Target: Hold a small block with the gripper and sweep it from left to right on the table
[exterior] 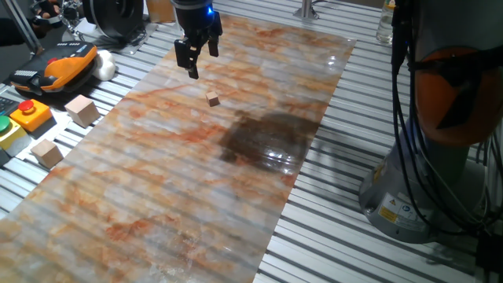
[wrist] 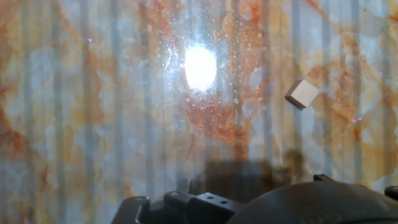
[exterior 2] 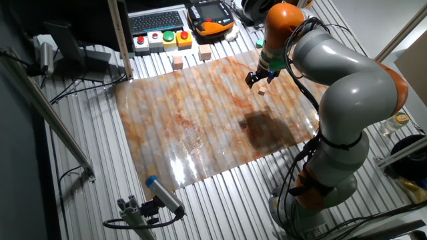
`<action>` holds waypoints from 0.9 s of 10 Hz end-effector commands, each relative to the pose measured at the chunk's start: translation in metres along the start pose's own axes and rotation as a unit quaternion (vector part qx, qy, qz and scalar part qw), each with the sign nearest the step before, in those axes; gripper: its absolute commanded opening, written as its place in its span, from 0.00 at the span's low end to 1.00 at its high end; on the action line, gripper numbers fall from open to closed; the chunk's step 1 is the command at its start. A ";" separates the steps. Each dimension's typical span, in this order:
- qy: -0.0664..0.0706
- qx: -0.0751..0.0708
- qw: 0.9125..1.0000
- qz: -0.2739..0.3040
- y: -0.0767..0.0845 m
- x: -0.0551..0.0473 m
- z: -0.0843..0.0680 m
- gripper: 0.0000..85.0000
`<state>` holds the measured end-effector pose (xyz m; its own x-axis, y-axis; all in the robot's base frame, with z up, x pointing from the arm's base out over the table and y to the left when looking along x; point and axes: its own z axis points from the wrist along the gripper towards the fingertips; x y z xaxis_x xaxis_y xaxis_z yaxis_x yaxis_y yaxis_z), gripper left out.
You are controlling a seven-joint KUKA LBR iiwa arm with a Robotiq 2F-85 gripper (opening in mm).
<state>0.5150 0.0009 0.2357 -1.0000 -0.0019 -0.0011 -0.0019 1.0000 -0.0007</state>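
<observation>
- The gripper (exterior: pixel 196 56) is held above the far part of the marbled sheet (exterior: pixel 181 181), its fingers apart and nothing between them.
- The small block (exterior: pixel 213 98) is seen lying alone on the sheet, near the gripper and just to its near right, untouched.
- Two larger pale cubes (exterior: pixel 82 109) are placed at the sheet's left edge, on the ribbed metal table (exterior: pixel 346 228).
- In the hand view, the small block (wrist: pixel 302 94) is seen tilted at the right.

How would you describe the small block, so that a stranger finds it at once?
Look at the long orange-marbled sheet on the table. The small block lies alone on it, just below the open pincer. It is far tinier than the two pale cubes off the sheet's edge.
</observation>
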 end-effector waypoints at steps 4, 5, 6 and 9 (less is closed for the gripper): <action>0.058 0.015 0.995 0.078 0.000 0.000 0.000 0.00; 0.060 0.015 0.995 0.077 0.000 0.000 0.000 0.00; 0.059 0.014 0.995 0.077 0.000 0.000 0.000 0.00; 0.058 0.014 0.995 0.078 0.000 0.000 0.000 0.00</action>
<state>0.5149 0.0007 0.2357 -0.9815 0.1543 0.1130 0.1510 0.9878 -0.0378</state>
